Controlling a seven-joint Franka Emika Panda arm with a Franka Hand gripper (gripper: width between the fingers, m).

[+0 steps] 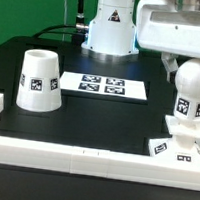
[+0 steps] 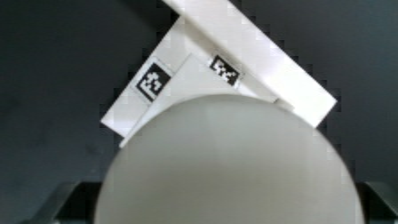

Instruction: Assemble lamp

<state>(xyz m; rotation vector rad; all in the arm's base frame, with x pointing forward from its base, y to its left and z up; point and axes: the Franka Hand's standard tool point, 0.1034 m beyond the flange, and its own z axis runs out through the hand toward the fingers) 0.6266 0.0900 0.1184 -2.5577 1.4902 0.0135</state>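
- My hand (image 2: 228, 208) looks closed on the bulb (image 1: 192, 93). In the wrist view the rounded body fills the gap, with a dark finger at each side of it. The contact itself is hard to make out.
- The bulb stands upright at the exterior view's right, its narrow lower end meeting the base (image 1: 176, 145). I cannot tell whether it is fully seated.
- The base lies on the dark surface (image 1: 105, 124), just beside the white border rail (image 1: 72, 155) at the front.
- The step in hand, as I judge it, is joining bulb to base. To do it well I keep the bulb's axis plumb over the socket, because a tilt would likely jam the joint.
- I press down only lightly while turning, so the base does not skid or spin with the bulb. The rail may help brace it.
- I grip firmly but not hard, since the rounded plastic could slip out from between my fingers.
- The shade (image 1: 39, 81) sits mouth-down, well apart at the exterior view's left, to the left of the marker board (image 1: 102, 85).
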